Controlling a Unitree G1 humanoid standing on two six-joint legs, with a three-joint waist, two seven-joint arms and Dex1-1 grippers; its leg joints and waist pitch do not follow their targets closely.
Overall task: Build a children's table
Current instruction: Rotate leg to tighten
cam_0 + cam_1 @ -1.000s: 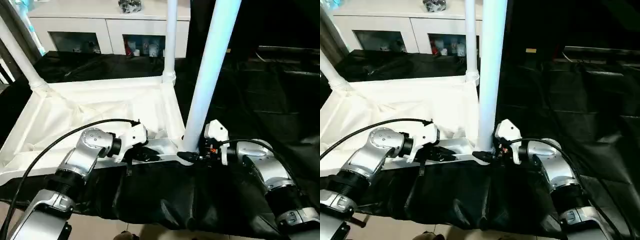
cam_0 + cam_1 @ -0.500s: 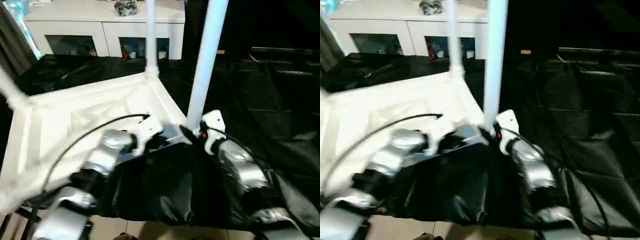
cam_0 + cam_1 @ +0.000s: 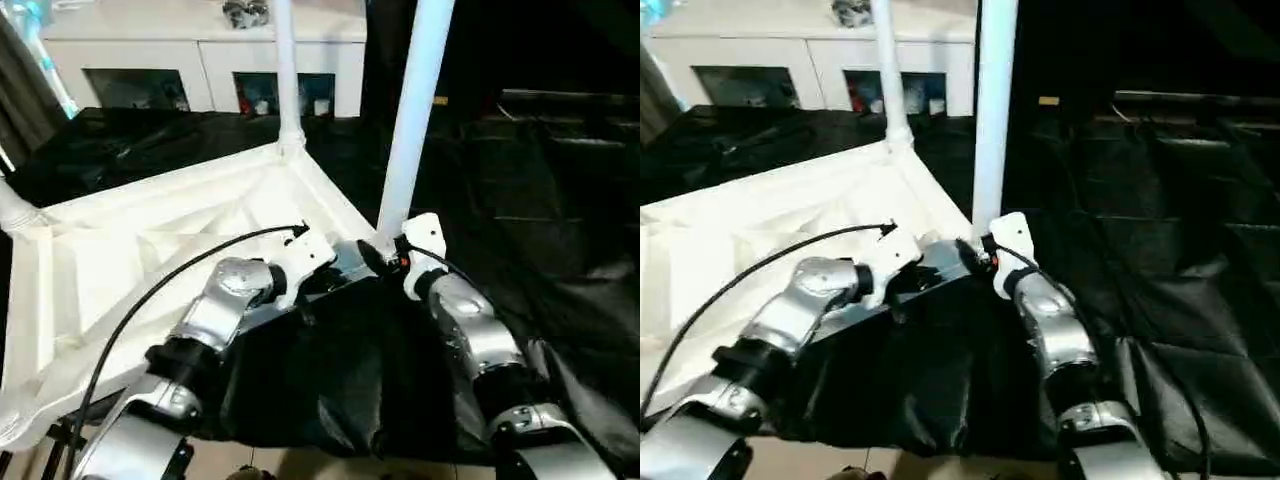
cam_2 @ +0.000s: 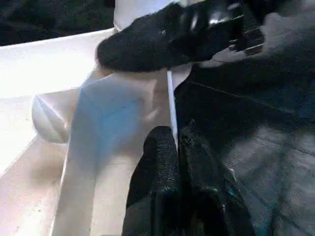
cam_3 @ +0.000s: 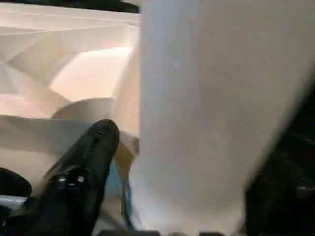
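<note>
Black sheeting [image 3: 560,200], creased and faintly glossy, draped over the table [image 3: 320,390] and hanging off its near edge. Pale floor [image 3: 300,466] below. At the back, a white cabinet [image 3: 200,60] with glass doors and small items behind the glass.

On the sheeting, upside down and turned corner-on toward the robot: the white plastic tabletop [image 3: 150,250], rectangular, with a shallow raised rim and ribs fanning across the underside. Three white legs upright in round corner sockets: smooth tapered tubes, the near leg [image 3: 410,120] at the corner closest to the arms, the far leg [image 3: 284,70] at the corner beyond, a third leg [image 3: 12,205] at the left edge.

Left tool [image 3: 335,283] at the tabletop's near rim, just beside the near corner. Black fingers [image 4: 160,147] pressed together against the thin rim edge, the rim nipped between them.

Right tool [image 3: 375,255] at the foot of the near leg, spread wide to either side of the tube. One black finger [image 5: 88,167] just beside the leg, close above the socket, a narrow gap between. Nothing gripped by this tool.
</note>
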